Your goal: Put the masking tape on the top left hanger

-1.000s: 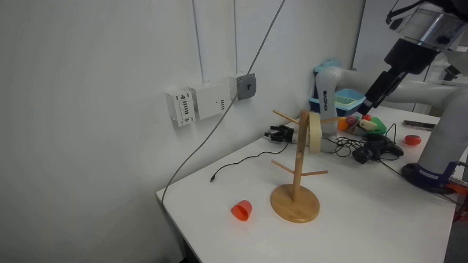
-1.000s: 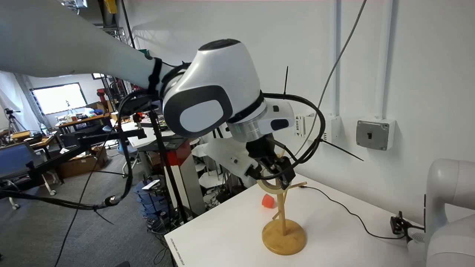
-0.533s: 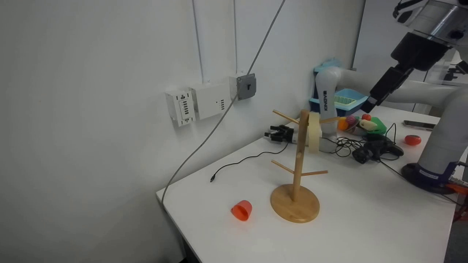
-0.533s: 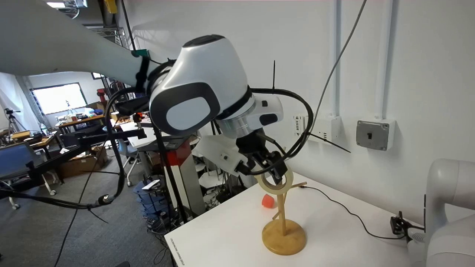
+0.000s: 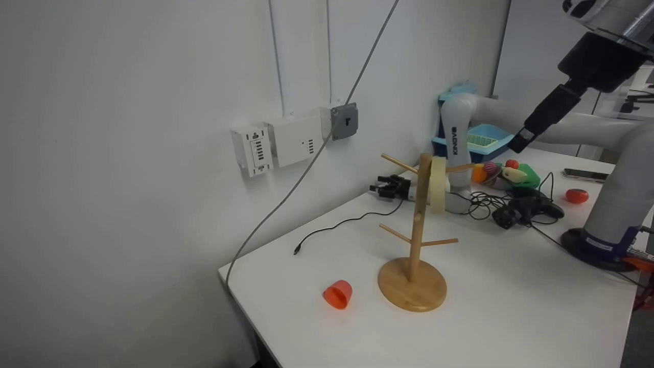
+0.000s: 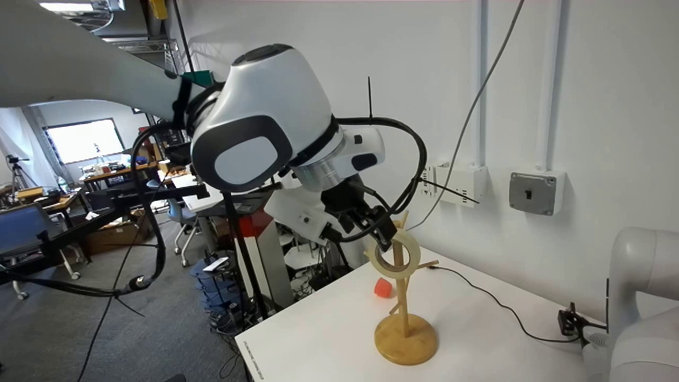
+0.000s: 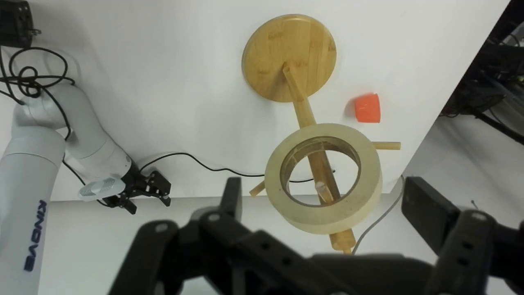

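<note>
The masking tape (image 5: 438,185) is a beige ring hanging on the wooden stand, around the uppermost peg that points right in this exterior view; the peg's end sticks out of it. The tape also shows in an exterior view (image 6: 377,262) and in the wrist view (image 7: 274,180), with a peg tip in its hole. The top left hanger (image 5: 398,162) points left and is bare. My gripper (image 7: 322,180) is open, its fingers apart on either side of the tape in the picture. In an exterior view the gripper (image 5: 518,140) is clear of the tape.
An orange-red cup (image 5: 337,294) lies near the stand's round base (image 5: 412,294). Lower pegs (image 5: 440,242) stick out from the post. A second arm (image 5: 460,133), cables, toy food and a blue basket (image 5: 490,145) stand behind. A wall bounds the table.
My gripper has drawn back from the tape, to the right in an exterior view. The tape stays on the peg and has swung slightly toward the post.
</note>
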Tool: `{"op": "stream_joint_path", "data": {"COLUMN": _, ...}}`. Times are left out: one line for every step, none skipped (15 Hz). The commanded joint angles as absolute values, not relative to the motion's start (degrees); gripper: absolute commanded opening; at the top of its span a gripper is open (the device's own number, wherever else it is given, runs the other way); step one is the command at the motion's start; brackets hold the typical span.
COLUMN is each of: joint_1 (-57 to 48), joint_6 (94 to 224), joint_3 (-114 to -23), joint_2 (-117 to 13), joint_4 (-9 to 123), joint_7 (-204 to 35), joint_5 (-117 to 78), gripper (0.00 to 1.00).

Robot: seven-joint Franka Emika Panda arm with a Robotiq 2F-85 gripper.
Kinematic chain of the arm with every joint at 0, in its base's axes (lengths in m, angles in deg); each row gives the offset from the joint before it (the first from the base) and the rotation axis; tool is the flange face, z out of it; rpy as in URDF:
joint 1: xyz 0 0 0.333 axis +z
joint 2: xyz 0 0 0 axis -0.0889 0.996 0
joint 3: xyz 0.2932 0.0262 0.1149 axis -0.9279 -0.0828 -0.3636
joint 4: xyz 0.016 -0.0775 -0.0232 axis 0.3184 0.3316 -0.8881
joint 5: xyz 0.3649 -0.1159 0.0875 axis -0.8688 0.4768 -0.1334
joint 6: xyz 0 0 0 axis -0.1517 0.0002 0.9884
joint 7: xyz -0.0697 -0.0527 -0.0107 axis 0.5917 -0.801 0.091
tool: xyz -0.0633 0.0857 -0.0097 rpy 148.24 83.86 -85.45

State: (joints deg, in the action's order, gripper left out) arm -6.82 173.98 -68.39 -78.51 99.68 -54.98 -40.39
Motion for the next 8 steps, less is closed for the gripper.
{"op": "stream_joint_path", "data": {"joint_1": -4.82, "joint_6": 176.38, "joint_3": -66.77, "joint_2": -82.3, "joint_4": 103.5, "joint_7": -52.86, "joint_5": -42.34, "gripper": 1.0}}
{"op": "stream_joint_path", "data": {"joint_1": -4.75, "joint_6": 176.32, "joint_3": -66.53, "joint_2": -83.16, "joint_4": 104.01, "joint_7": -52.99, "joint_5": -42.07, "gripper": 1.0}}
{"op": "stream_joint_path", "data": {"joint_1": -4.66, "joint_6": 176.4, "joint_3": -66.26, "joint_2": -83.82, "joint_4": 104.65, "joint_7": -52.94, "joint_5": -41.84, "gripper": 1.0}}
{"op": "stream_joint_path", "data": {"joint_1": -4.87, "joint_6": 174.77, "joint_3": -66.75, "joint_2": -80.63, "joint_4": 101.72, "joint_7": -55.55, "joint_5": -40.03, "gripper": 1.0}}
{"op": "stream_joint_path", "data": {"joint_1": -4.83, "joint_6": 174.76, "joint_3": -66.66, "joint_2": -80.9, "joint_4": 101.93, "joint_7": -55.67, "joint_5": -39.87, "gripper": 1.0}}
{"op": "stream_joint_path", "data": {"joint_1": -4.82, "joint_6": 174.76, "joint_3": -66.67, "joint_2": -80.83, "joint_4": 101.92, "joint_7": -55.71, "joint_5": -39.85, "gripper": 1.0}}
{"op": "stream_joint_path", "data": {"joint_1": -4.82, "joint_6": 174.76, "joint_3": -66.7, "joint_2": -80.66, "joint_4": 101.92, "joint_7": -55.7, "joint_5": -39.87, "gripper": 1.0}}
{"op": "stream_joint_path", "data": {"joint_1": -4.77, "joint_6": 174.75, "joint_3": -66.74, "joint_2": -80.51, "joint_4": 101.92, "joint_7": -55.69, "joint_5": -39.88, "gripper": 1.0}}
